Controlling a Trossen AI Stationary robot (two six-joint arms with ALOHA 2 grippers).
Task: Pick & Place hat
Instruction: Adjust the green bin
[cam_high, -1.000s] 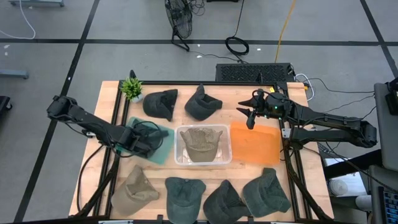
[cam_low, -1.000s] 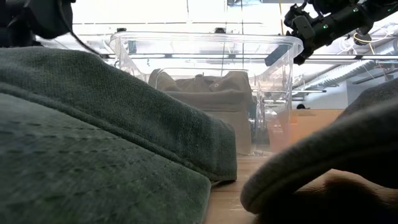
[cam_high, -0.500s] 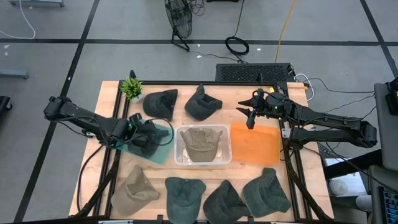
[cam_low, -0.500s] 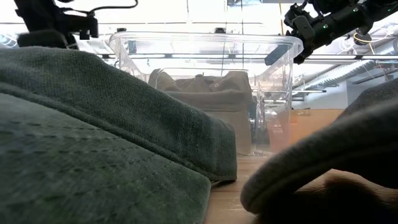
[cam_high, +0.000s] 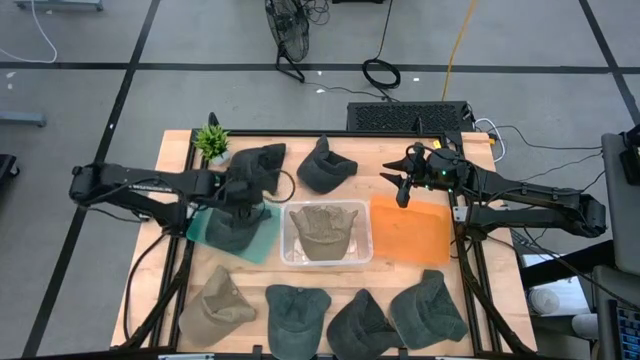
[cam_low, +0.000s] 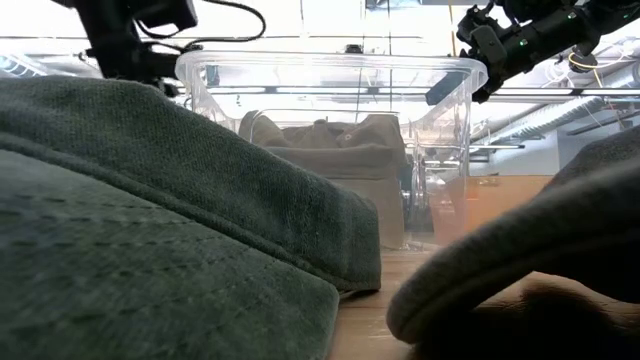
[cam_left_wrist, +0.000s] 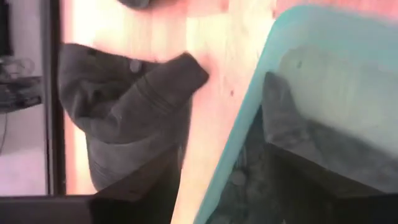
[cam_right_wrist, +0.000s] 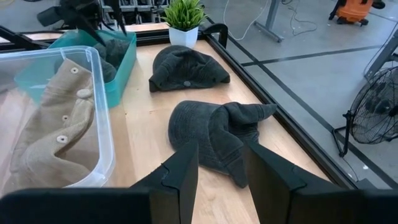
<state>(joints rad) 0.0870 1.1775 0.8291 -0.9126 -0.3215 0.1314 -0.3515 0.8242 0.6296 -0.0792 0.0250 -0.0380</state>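
The left gripper (cam_high: 243, 190) is hovering over the teal bin (cam_high: 262, 240), near the desk's left edge, with its fingers spread and nothing between them. A dark hat (cam_high: 232, 228) is lying inside that bin, just under the gripper; the left wrist view is showing the bin's rim (cam_left_wrist: 239, 130) with dark cloth in it, and another dark hat (cam_left_wrist: 124, 106) on the wood beside it. So the placing step is looking finished for this hat. The right gripper (cam_high: 402, 183) is waiting above the far edge of the orange bin (cam_high: 410, 230), fingers apart and empty. A tan hat (cam_high: 322, 228) is sitting in the clear bin (cam_high: 292, 250) at the desk's middle. More hats are lying along the near and far edges. Next, the left arm is likely needing to lift clear and reach for another hat.
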